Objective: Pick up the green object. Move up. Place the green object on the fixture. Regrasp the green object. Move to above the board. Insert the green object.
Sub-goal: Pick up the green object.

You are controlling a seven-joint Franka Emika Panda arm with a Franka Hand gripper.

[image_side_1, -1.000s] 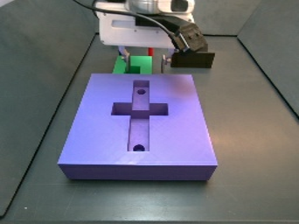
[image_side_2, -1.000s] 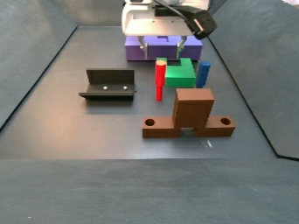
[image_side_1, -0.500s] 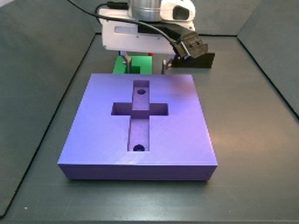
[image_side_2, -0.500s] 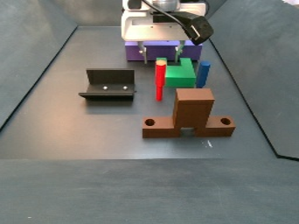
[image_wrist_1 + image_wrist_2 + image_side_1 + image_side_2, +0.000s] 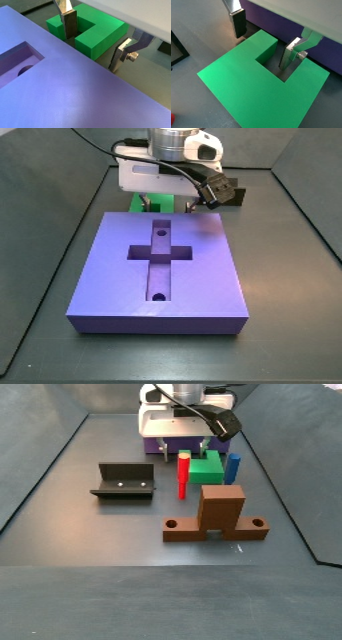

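The gripper (image 5: 264,42) hovered low over the green object (image 5: 251,90), which sat on the floor just behind the board (image 5: 167,268). Its fingers (image 5: 237,22) stood apart, straddling one arm, holding nothing. Judging by this, every task step remained undone.

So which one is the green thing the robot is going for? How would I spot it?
Find the big purple board; the green object sits on the floor just past its far end, under the tool. The tool's fingers are open, one in the piece's notch and one outside it. It is the only bright green piece, blocky with a square notch, unlike the thin red peg and blue peg beside it.
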